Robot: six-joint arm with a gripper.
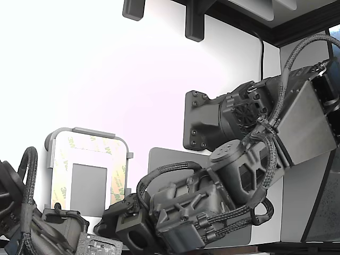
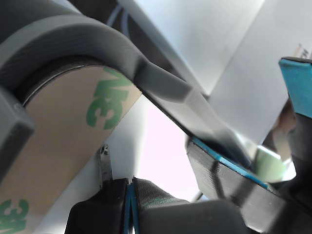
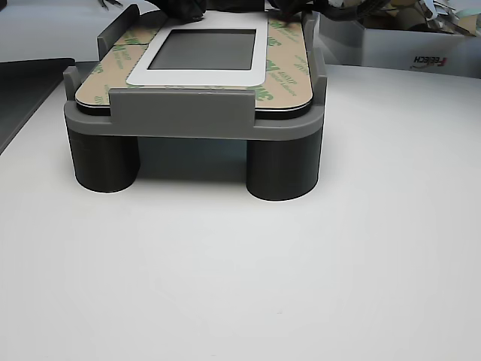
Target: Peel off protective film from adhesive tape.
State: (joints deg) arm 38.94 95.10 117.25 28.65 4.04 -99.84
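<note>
My tool (image 2: pixel 195 195) hangs at the tray (image 3: pixel 180 113) corner, its fingers closed, holding nothing. The film (image 3: pixel 289 71) lies flat around the grey window (image 3: pixel 207 49). A mat (image 1: pixel 159 159) lies beside.

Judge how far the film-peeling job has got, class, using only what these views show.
Done: nothing visibly peeled; the protective film printed with green 3M logos lies flat around the grey window. In hand: the gripper sits close at the tray corner. Left: lifting every strip off.

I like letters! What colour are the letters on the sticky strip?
Green "3M" logos on the peach protective film, clearest in the wrist view.
</note>
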